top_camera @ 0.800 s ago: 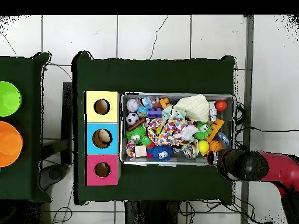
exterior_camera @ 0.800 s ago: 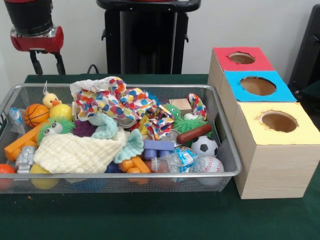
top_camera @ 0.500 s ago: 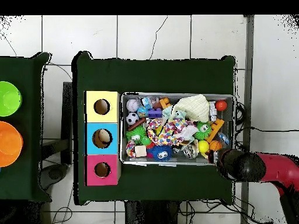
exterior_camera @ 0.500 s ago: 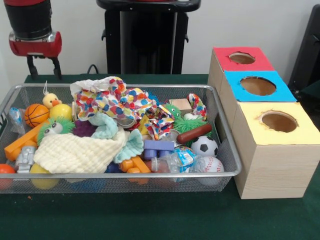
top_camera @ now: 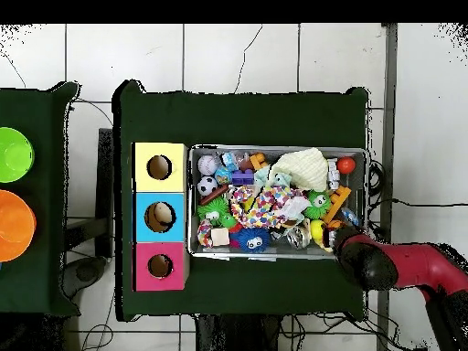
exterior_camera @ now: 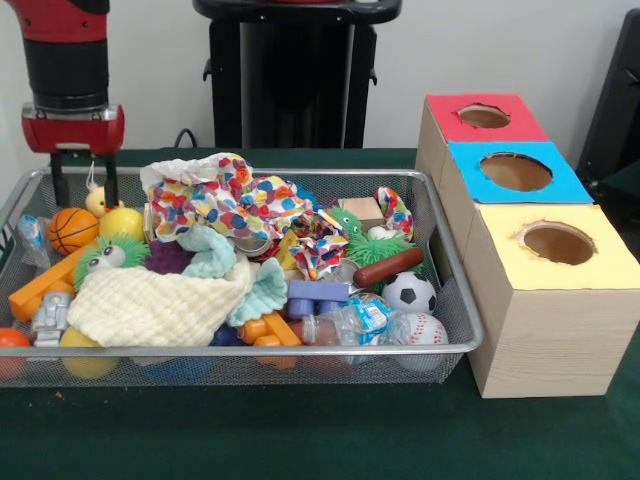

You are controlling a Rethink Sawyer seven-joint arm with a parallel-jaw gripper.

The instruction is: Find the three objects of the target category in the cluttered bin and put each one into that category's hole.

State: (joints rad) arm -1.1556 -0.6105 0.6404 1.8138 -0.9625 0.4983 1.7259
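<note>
In the front view, the red-and-black gripper [exterior_camera: 84, 186] hangs with its two black fingers [exterior_camera: 111, 186] spread apart, the right one in front of the fluffy yellow duckling [exterior_camera: 98, 201] at ten o'clock in the silver wire-mesh bin [exterior_camera: 440, 222]. The overhead view hides the duckling beneath the arm's end [top_camera: 366, 263] at the bin's [top_camera: 280, 150] four-o'clock corner.

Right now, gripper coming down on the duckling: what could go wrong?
1. The gripper, jaws open, has one finger in front of the duckling close to the bin rim; one jaw may catch the mesh.
2. The yellow ball and basketball sit right beside the duckling; closing could nip one of them or push it away.
</note>
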